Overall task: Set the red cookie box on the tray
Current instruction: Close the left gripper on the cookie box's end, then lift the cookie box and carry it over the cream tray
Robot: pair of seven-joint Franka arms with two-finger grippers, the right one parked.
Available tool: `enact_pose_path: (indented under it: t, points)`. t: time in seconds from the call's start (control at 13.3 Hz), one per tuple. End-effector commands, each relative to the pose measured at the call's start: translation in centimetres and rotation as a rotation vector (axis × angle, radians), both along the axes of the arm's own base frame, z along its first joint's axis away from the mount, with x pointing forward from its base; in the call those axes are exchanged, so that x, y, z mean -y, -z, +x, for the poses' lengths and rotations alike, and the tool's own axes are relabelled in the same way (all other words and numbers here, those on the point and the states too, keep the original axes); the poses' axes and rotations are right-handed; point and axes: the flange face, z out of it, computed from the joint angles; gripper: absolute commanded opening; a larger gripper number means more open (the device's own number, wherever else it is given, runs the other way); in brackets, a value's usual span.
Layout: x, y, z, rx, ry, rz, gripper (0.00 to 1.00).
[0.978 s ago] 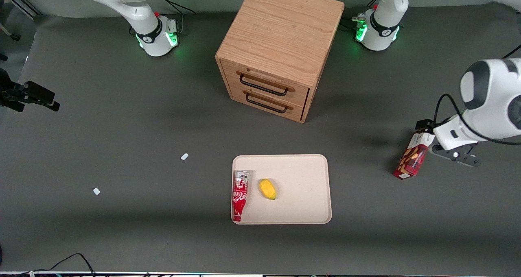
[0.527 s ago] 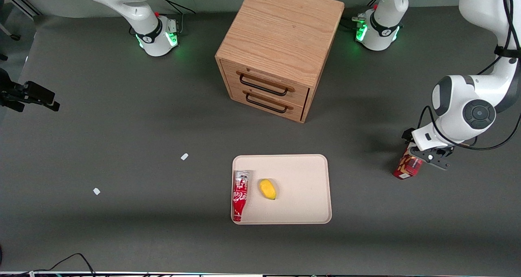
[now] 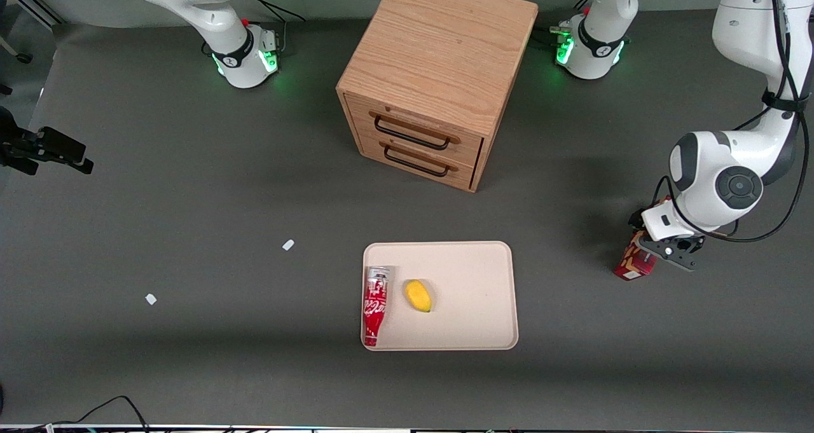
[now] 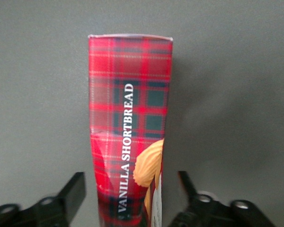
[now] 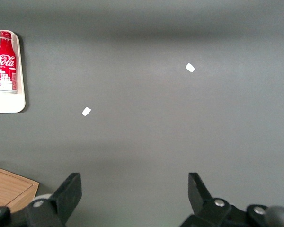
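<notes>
1. on the tray (image 3: 483, 293), one red soda bottle (image 3: 375, 304) marked "coca-cola" and one yellow fruit (image 3: 418, 295) are held.
2. two drawers are counted in the one wooden cabinet (image 3: 437, 70), both closed.
3. toward the working arm's end, well apart from the tray, the red cookie box (image 4: 130, 127) is found, lettered "vanilla shortbread".
4. the gripper (image 4: 132, 201) is set astride the box, fingers (image 4: 71, 194) spread wide, apart from its sides.

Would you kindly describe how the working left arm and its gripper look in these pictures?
The left arm has smooth, rounded white shells with dark grey joint caps, and black cables loop loosely along it. Its round base glows green. The gripper, low over the dark-red tartan cookie box, is matte black with two angular fingers.
</notes>
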Motion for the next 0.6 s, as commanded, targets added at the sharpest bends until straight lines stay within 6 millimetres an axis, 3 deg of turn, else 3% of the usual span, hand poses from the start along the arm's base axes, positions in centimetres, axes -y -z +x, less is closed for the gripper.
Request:
enact_pose_path:
  t: [0.0,0.08,0.15,0.53]
  points:
    - [-0.16,-0.22,-0.13,0.002,-0.003,-0.002,0.23]
    - [-0.17,-0.22,-0.14,-0.002,-0.005,-0.002,0.06]
    - [-0.09,-0.34,-0.09,-0.002,-0.004,-0.001,0.0]
    - [0.06,-0.97,0.15,0.006,-0.004,-0.001,0.0]
